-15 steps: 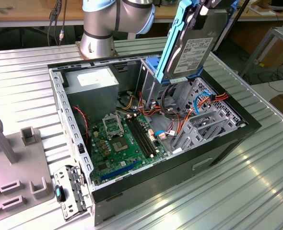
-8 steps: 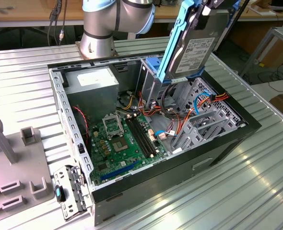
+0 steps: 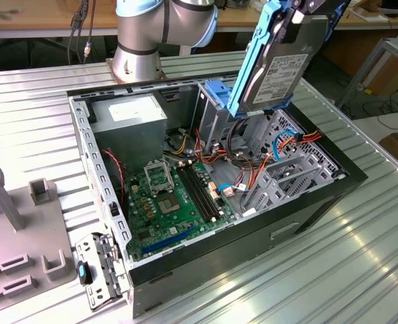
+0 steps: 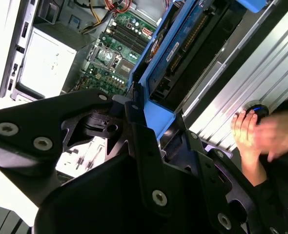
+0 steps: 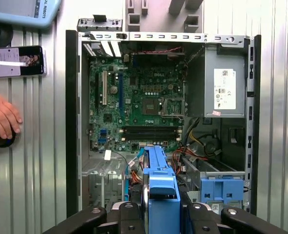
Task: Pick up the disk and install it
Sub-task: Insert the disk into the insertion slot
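Disk (image 3: 274,71) being held edge-up over computer case (image 3: 307,216), pinched by gripper (image 5: 163,217); install step underway; alignment with drive cage (image 3: 216,91) needed.

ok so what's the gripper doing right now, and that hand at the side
Gripper: closed on the disk, above the open computer case.
Person's hand: on a small dark thing on the table.
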`<state>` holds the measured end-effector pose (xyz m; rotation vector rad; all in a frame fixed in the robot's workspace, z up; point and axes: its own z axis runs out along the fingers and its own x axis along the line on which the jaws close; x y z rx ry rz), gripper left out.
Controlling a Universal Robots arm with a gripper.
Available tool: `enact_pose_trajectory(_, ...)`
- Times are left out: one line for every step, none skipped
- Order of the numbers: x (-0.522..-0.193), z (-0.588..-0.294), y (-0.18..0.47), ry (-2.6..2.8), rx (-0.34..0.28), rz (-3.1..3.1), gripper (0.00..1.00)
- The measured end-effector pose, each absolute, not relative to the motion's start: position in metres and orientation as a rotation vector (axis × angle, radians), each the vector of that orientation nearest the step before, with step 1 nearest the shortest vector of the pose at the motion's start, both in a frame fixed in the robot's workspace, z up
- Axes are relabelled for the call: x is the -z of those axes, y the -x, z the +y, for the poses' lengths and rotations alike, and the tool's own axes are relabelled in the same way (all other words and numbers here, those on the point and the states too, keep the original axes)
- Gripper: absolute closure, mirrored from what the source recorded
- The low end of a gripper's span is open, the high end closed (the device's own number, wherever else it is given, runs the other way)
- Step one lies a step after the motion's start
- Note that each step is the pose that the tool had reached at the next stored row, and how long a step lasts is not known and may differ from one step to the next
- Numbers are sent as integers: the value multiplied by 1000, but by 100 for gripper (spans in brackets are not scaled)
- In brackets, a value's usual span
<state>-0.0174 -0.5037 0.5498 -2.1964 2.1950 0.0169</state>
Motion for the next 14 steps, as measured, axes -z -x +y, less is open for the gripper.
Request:
enact_pose_trajectory(-550, -504, 17, 2196, -17, 2195, 63)
enact_pose_trajectory(-550, -505, 17, 2197, -17, 2195, 63)
enact_pose_trajectory(-549, -505, 16, 2196, -17, 2195, 63)
enact_pose_trajectory(-549, -506, 16, 2197, -17, 2195, 63)
enact_pose_trajectory(-549, -506, 15, 2197, -17, 2195, 63)
enact_pose_trajectory(-549, -507, 15, 2197, -17, 2195, 63)
enact_pose_trajectory(-549, -507, 14, 2197, -17, 2195, 63)
enact_pose_trajectory(-549, -508, 13, 2197, -17, 2195, 63)
enact_pose_trajectory(-549, -509, 12, 2197, -18, 2195, 63)
enact_pose_trajectory(-549, -510, 11, 2197, -18, 2195, 63)
enact_pose_trajectory(-549, -511, 10, 2197, -18, 2195, 63)
enact_pose_trajectory(-548, -512, 9, 2197, -18, 2195, 63)
enact_pose_trajectory(-548, -513, 9, 2197, -18, 2195, 63)
enact_pose_trajectory(-548, -513, 9, 2197, -18, 2195, 63)
